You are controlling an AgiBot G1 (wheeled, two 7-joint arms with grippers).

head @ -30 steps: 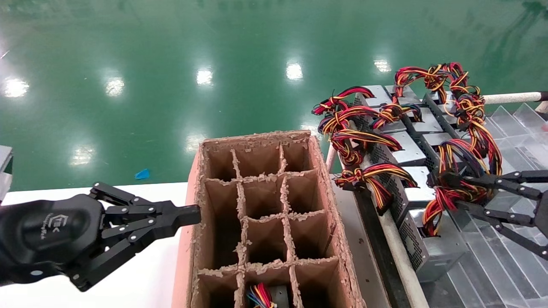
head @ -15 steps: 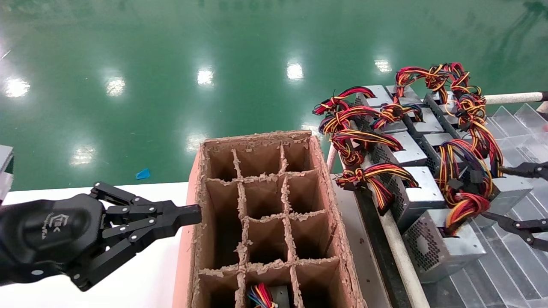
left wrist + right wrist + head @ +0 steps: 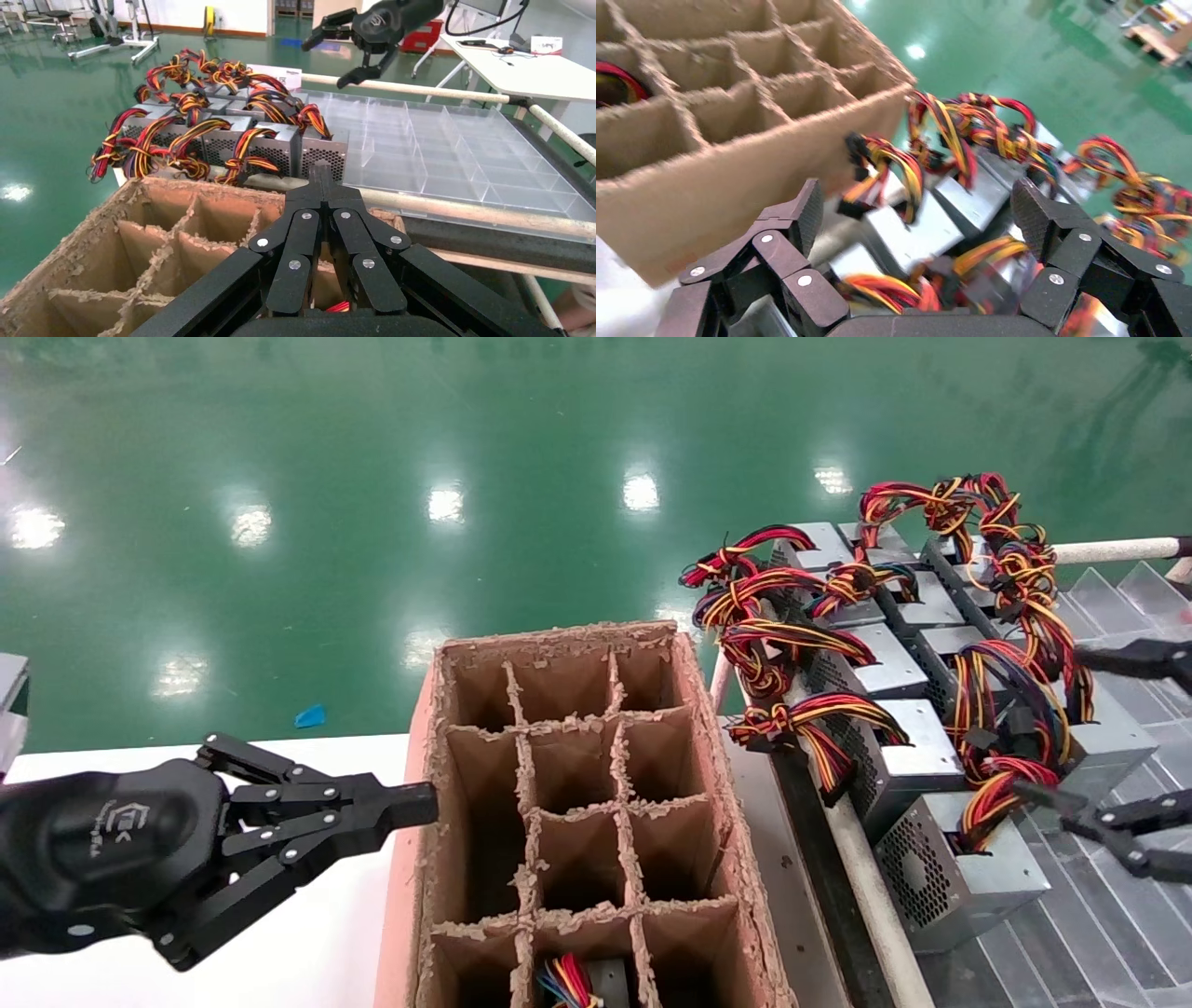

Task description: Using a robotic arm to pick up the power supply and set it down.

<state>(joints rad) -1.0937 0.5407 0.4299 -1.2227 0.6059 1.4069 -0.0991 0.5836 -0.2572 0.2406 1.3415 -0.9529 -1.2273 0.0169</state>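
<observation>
Several silver-grey power supplies (image 3: 917, 761) with red, yellow and black wire bundles stand in rows on the rack at the right. The nearest power supply (image 3: 968, 882) shows its perforated vent face. My right gripper (image 3: 1052, 724) is open at the right edge, its fingers spread wide around the wires of the near supplies without holding anything. In the right wrist view the same gripper (image 3: 919, 210) is open over the power supplies (image 3: 912, 225). My left gripper (image 3: 424, 803) is shut and empty, its tip at the cardboard box's left wall.
A brown cardboard box (image 3: 708, 775) with a grid of divider cells stands in the middle; a front cell holds wires (image 3: 568, 980). Clear plastic trays (image 3: 1108, 933) lie on the rack, right of the power supplies. The white table (image 3: 317, 933) lies under the left arm. A padded rail (image 3: 861, 887) runs between box and rack.
My right gripper has drawn back to the right, off the near wire bundle, and its fingers have spread wider. The nearest power supply has shifted and now shows more of its vent face. The left arm is still.
</observation>
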